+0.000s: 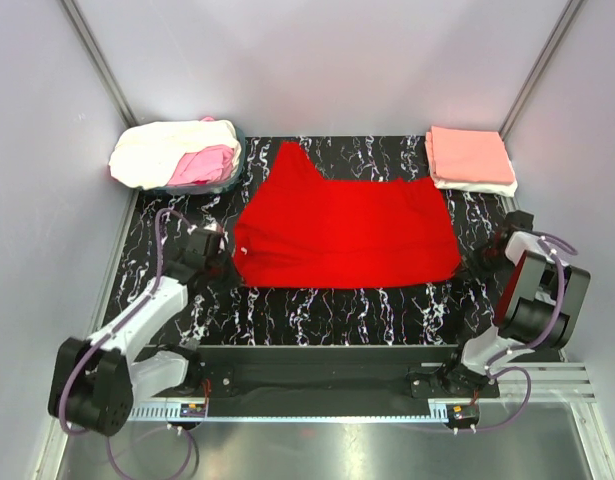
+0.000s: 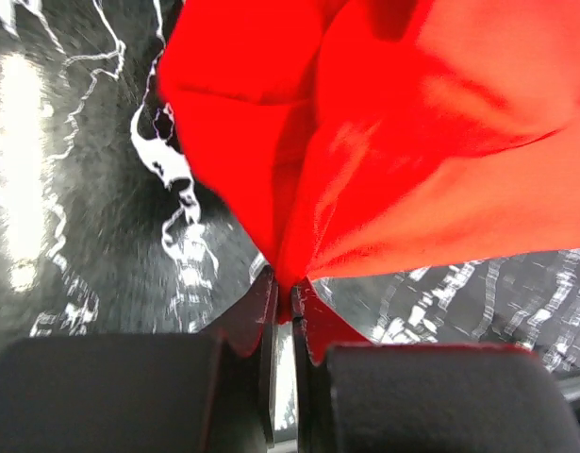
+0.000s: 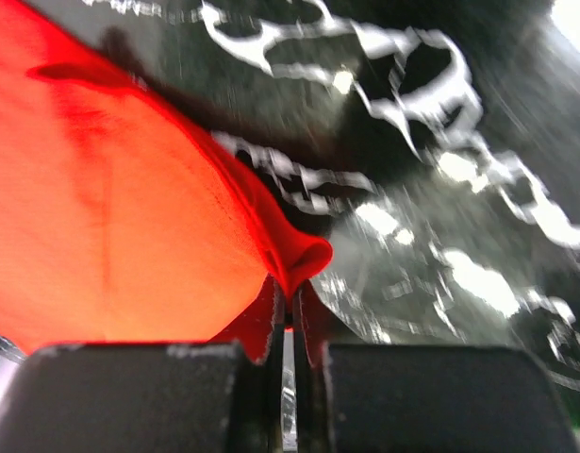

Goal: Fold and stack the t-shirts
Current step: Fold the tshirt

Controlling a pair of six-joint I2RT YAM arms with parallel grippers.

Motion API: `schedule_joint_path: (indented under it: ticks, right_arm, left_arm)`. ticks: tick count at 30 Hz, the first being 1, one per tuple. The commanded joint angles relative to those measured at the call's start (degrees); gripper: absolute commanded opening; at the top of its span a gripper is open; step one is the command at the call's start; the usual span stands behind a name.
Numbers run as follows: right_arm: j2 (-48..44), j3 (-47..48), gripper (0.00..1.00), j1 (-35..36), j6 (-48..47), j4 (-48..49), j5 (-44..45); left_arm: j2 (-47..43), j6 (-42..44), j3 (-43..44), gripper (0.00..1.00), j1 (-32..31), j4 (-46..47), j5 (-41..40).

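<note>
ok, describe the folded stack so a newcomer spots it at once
Start at the black marbled table and go to its far right corner. The folded stack sits there, salmon-pink on top, white beneath. Unlike the loose cream-and-pink heap at far left and the spread red shirt, it is squared and flat.

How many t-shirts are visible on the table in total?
5: red t-shirt spread in the middle; cream-white shirt and pink shirt heaped far left; salmon-pink shirt folded on white shirt far right. Others may be hidden.
</note>
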Motion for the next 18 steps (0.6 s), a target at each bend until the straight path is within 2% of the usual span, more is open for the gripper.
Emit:
schedule_joint_path:
  ticks: [1,5,10,13,14,16,18]
  right_arm:
    - [-6.94,-1.32,0.00,-1.06,-0.60,-5.35,4.35]
    - [-13.35,-3.87,0.00,-2.21,0.28,-8.69,4.88]
    - [-16.88,-5.11,0.00,-2.38,2.65,-11.85,4.97]
    - [-19.78,-5.72,0.02,-2.30,3.27,-13.70,3.83]
    - [-21.35,-5.72,0.06,-2.38,3.36,-14.23,2.26]
    - [-22.94,-5.46,0.52,-2.30,3.88,-15.46,1.72]
    - [-24.44,-5.20,0.95,-2.30,4.50,-15.29,-0.64]
  left_arm:
    - [-8.37,0.93,3.61,0.05,-0.01,-6.57,-3.15]
    - [-13.57,-0.56,4.14,0.05,-0.19,-11.58,-1.22]
    - [-19.19,-3.63,4.50,0.06,-0.19,-16.16,0.80]
    - [-22.36,-5.04,4.93,0.13,-0.19,-19.93,0.98]
    - [-23.07,-5.13,5.28,0.16,-0.19,-22.47,0.81]
    - [-25.26,-5.05,6.59,0.36,-0.19,-24.86,0.90]
    - [-26.67,-4.43,8.44,0.64,-0.19,-28.28,-0.24]
